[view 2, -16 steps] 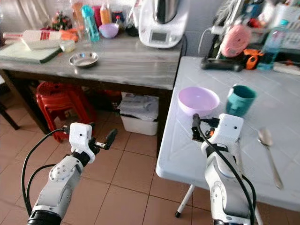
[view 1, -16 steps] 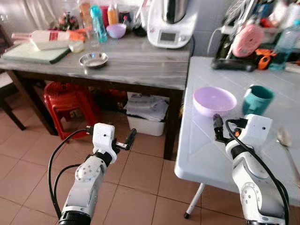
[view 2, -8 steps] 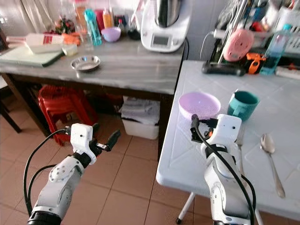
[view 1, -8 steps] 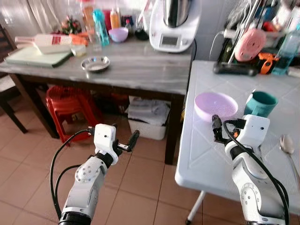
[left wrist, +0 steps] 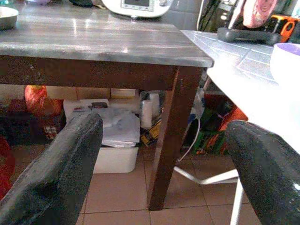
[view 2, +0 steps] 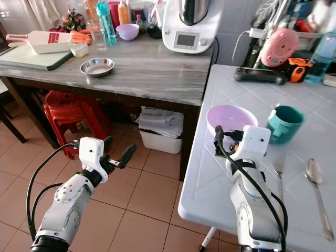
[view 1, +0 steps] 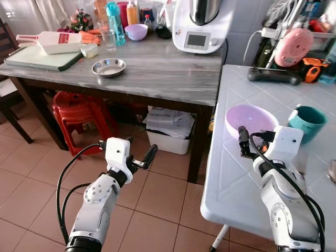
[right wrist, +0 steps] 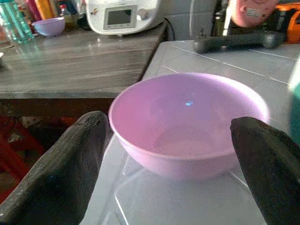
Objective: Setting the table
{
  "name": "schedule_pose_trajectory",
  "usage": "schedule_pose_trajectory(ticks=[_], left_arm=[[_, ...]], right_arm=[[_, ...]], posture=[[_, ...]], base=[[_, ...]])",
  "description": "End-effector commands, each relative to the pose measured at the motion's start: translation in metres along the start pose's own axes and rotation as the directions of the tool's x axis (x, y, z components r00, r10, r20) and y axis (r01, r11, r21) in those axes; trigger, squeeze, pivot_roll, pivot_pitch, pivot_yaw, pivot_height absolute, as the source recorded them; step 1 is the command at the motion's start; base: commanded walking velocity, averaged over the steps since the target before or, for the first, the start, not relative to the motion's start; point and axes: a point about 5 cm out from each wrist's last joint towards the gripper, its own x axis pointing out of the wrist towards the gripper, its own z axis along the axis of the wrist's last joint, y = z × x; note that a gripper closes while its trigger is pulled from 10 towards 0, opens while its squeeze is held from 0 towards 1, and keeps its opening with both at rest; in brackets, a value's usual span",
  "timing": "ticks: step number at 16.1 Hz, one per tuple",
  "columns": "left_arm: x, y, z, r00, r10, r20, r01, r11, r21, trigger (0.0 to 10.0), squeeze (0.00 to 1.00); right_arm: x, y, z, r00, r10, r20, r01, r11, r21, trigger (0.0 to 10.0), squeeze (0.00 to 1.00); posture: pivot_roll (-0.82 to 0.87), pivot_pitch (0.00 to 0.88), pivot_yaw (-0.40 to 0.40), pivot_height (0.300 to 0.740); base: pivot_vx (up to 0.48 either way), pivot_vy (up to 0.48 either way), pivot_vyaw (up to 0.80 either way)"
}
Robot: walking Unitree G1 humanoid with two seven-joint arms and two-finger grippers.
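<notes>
A lilac bowl (view 1: 251, 119) sits near the left edge of the white table (view 1: 231, 178), with a teal cup (view 1: 310, 122) to its right and a spoon (view 2: 315, 176) further right. My right gripper (right wrist: 174, 154) hovers low over the table just short of the bowl, open, its fingers (right wrist: 79, 159) spread less wide than the bowl and holding nothing. My left gripper (view 2: 117, 149) hangs open over the tiled floor, left of the table.
A grey wooden table (view 1: 157, 68) stands at the back left with a steel dish (view 1: 108, 67), a cutting board, bottles and a white kitchen machine (view 1: 202, 26). Under it are a red stool (view 1: 79, 113) and a white bin (view 1: 168, 131). Gadgets crowd the white table's far end.
The whole picture has shifted as the camera moved, showing more of the grey table. Both grippers keep their pose; the right one stays just short of the bowl.
</notes>
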Motion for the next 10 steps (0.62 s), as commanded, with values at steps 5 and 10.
schedule_pose_trajectory(ticks=[5,10], left_arm=[[-0.0034,0.0000,0.0004,1.000,-0.006,-0.002,0.006,1.000,0.006,10.0,0.00],[-0.0038,-0.0004,0.0000,1.000,0.001,0.003,-0.001,1.000,-0.009,10.0,0.00]], right_arm=[[-0.0008,0.0038,0.0079,0.999,0.028,0.037,-0.027,0.999,-0.045,10.0,0.00],[-0.0017,0.0059,0.0118,0.997,0.049,0.060,-0.039,0.988,-0.148,10.0,0.00]], posture=[[-0.02,0.000,0.012,0.740],[-0.02,0.000,0.011,0.740]], base=[[0.247,0.000,0.00],[0.048,0.000,0.00]])
